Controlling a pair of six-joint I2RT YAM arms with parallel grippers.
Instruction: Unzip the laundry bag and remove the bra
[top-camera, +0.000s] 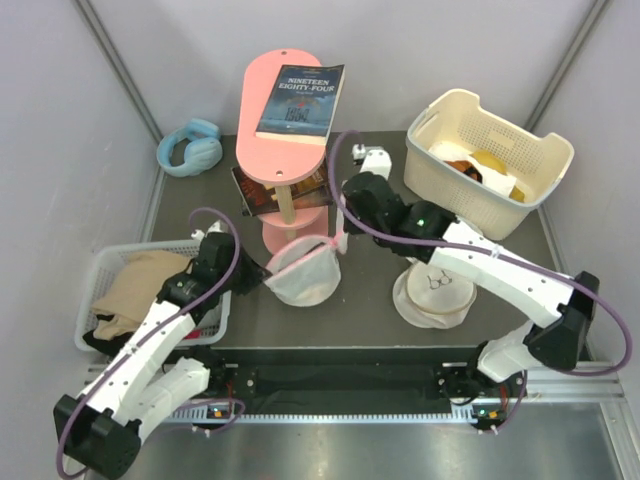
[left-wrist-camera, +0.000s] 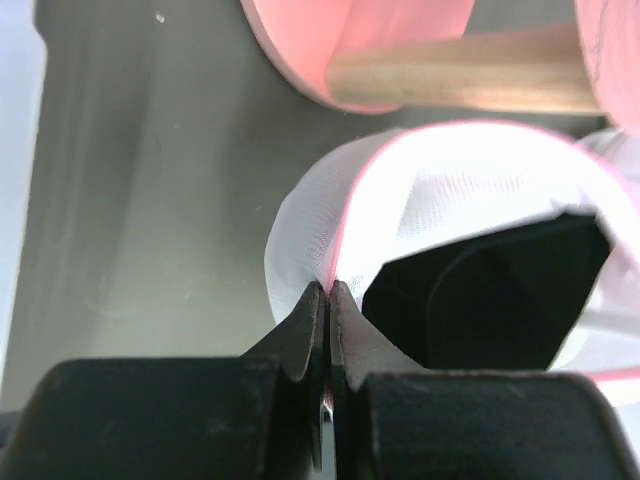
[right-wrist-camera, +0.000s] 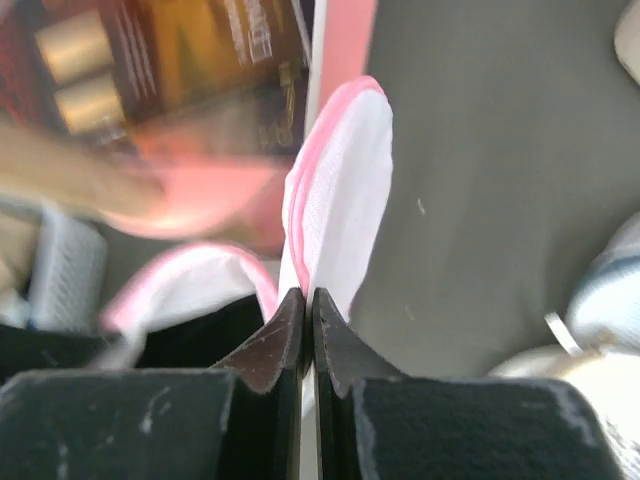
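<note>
The small round white mesh laundry bag with pink trim (top-camera: 305, 282) sits on the dark worktop (top-camera: 370, 322), slung between the two hands with its mouth gaping upward. The left hand (left-wrist-camera: 326, 292) is pressed together on a fold of the bag's wall and pink rim right at its tips, anchoring that side. The right hand (right-wrist-camera: 307, 296) is likewise pinched tight on an upright fold of mesh and pink edging just ahead of its tips, on the side of the bag away from the left hand. Gripped from opposite sides, the collapsible bag stands stretched open rather than slumped, and the wide mouth suggests the zipper is largely undone. Just beyond both hands stands the pink oval-topped stand with a wooden post (top-camera: 265, 95), close enough to crowd a further pull. From the left wrist the inside of the bag shows dark, and that is the black bra lying there. A heap of beige fabric (top-camera: 140, 285) lies in the grey slotted basket (top-camera: 110, 256) behind the left hand; that is not the bra.
</note>
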